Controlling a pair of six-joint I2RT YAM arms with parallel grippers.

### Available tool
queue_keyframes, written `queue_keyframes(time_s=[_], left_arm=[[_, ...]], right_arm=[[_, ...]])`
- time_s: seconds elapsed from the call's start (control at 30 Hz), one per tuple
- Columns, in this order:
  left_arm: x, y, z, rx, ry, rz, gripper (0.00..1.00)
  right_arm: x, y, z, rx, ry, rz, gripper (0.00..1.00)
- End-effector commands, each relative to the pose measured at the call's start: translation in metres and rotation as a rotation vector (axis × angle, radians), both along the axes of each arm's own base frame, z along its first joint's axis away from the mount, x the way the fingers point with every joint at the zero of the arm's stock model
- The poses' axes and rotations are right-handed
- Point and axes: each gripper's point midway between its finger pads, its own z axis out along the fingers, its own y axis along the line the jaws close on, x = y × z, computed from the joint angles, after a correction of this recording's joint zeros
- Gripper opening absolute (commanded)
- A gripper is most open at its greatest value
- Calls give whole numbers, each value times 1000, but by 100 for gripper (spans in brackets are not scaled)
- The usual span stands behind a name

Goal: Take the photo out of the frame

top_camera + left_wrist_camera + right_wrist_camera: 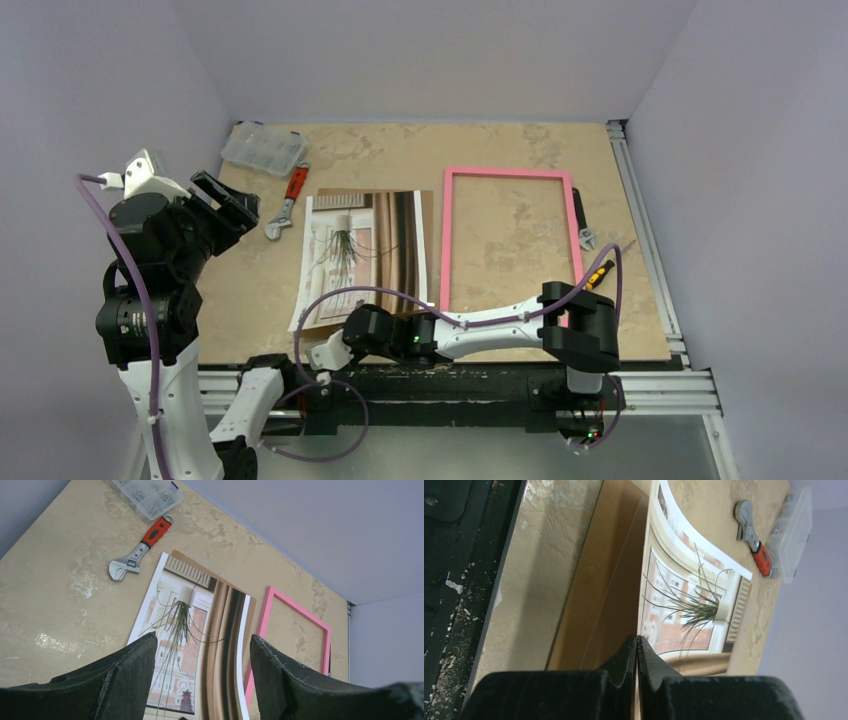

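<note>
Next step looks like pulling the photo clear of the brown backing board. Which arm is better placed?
Right. The right pincer is shut on the near edge of the photo, low over the backing board. The left pincer hangs open and empty, raised far off to the left.

The photo (350,250) is glossy paper, the frame (505,173) smooth, the tabletop (400,155) matt, the box (262,148) clear plastic.

Top external: fixed, high beyond the near edge of the table (500,160), facing down and forward, taking in all of it.
Left wrist: raised at the left, looking down past the left gripper (202,640), moderately far.
Right wrist: low, rolled sideways, hard against the photo (684,595).
Shared by all: photo, red-handled wrench (287,200).
Top and left also: frame (505,173).
</note>
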Motion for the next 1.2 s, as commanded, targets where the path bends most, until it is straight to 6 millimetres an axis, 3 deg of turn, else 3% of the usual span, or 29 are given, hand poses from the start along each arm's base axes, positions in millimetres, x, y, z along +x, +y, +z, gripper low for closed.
queue_keyframes(time_s=[0.0, 0.17, 0.37, 0.83, 0.87, 1.0, 1.07, 1.17], left_arm=[[5, -6, 3, -18, -24, -28, 66], [6, -8, 1, -23, -23, -38, 65], [7, -9, -3, -24, -17, -47, 65], [12, -16, -11, -39, -2, -86, 65], [13, -16, -11, -40, -2, -89, 65], [17, -25, -14, -50, 1, -143, 66], [21, -37, -14, -56, -2, -220, 67], [25, -54, -16, -74, 11, -332, 69]], right_arm=[[5, 13, 33, 166, -6, -37, 0], [9, 10, 16, 131, 10, -91, 0], [5, 18, 18, 151, 67, -140, 0], [-6, 11, -26, 85, 173, -293, 0], [-6, 11, -27, 85, 182, -304, 3], [-10, 14, -23, 108, 242, -350, 49], [-12, 15, -15, 132, 281, -377, 62], [-15, 8, 7, 213, 341, -430, 71]])
